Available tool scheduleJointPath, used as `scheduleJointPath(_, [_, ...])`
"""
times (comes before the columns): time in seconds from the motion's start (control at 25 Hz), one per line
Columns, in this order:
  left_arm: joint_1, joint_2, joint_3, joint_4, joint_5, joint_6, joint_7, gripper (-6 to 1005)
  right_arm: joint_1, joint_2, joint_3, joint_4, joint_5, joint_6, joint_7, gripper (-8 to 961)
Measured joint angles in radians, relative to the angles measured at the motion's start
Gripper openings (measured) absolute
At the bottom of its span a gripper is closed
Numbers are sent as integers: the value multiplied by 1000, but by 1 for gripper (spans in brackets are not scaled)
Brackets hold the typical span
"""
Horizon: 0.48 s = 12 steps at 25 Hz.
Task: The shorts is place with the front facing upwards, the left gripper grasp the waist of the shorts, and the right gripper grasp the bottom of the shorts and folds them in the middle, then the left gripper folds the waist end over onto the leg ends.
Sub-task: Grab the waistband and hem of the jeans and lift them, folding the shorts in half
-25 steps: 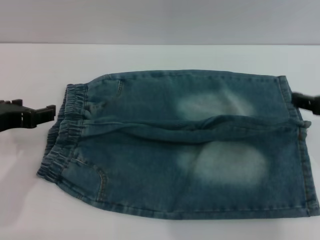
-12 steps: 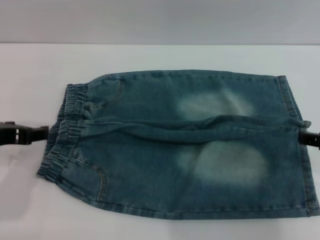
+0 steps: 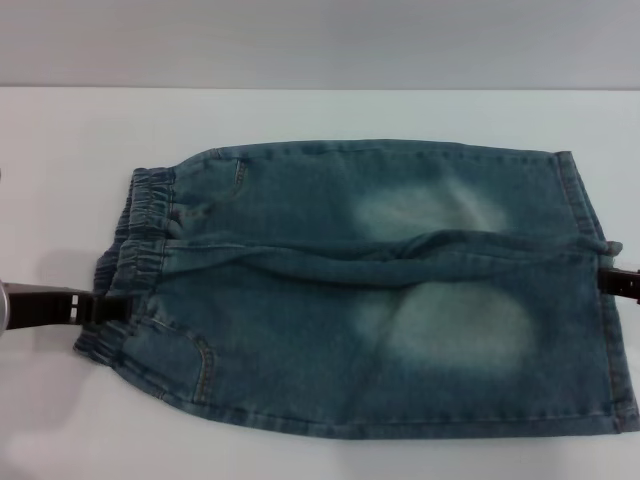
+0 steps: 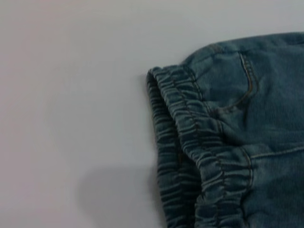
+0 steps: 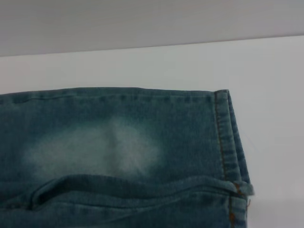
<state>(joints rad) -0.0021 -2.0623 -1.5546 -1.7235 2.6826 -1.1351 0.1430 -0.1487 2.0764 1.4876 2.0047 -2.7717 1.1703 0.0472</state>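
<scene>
Shorts (image 3: 370,290) flat, waist (image 3: 130,270) left. My left gripper (image 3: 95,306) hovers above the near waistband, my right gripper (image 3: 622,283) at the hems (image 3: 605,300); finger spread unclear on both. Next: pinch both ends.

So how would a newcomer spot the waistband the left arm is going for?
On the white table lie denim shorts. Follow them to the robot's left end, where the left pincer hovers above the waistband. It is puckered and ruffled, unlike the flat stitched leg hems opposite.
</scene>
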Motion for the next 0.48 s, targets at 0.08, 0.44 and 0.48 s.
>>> scheduleJointPath(0.08, [1,1,2,0,2,-6,-6,774,2,-1,-3,-4,-4,-4,0,737])
scheduleJointPath(0.44, [-2,1,6,3,4,-37,-35,768,14,-3,2,-7,-10,-5,-1,735])
scheduleJointPath(0.48, [-2,1,8,5,4,-37,-40,768,15,-3,3,-7,-10,-5,-2,734])
